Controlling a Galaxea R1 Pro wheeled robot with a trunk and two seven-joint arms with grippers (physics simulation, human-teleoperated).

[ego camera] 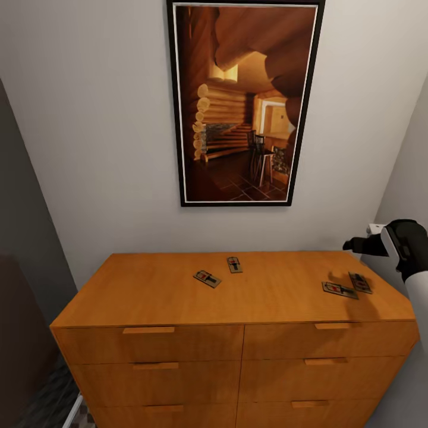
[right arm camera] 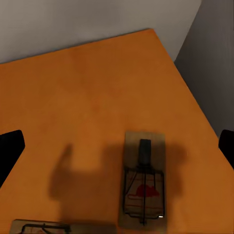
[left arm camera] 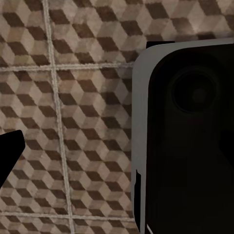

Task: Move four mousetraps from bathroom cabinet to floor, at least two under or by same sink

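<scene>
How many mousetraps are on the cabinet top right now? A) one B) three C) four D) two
C: two mousetraps lie near the middle of the cabinet top and two lie near its right end, below the right gripper.

No readable text, label, brand or number anywhere. Red mark on the mousetrap board in the right wrist view, too blurred to make out (a shape more than letters). Similar red specks on the other mousetraps atop the cabinet in the head view, too small to read. Framed picture on the wall: log-cabin interior, no caption or signature legible. Bathroom floor tiles in the left wrist view: cube pattern only, no lettering.
</scene>
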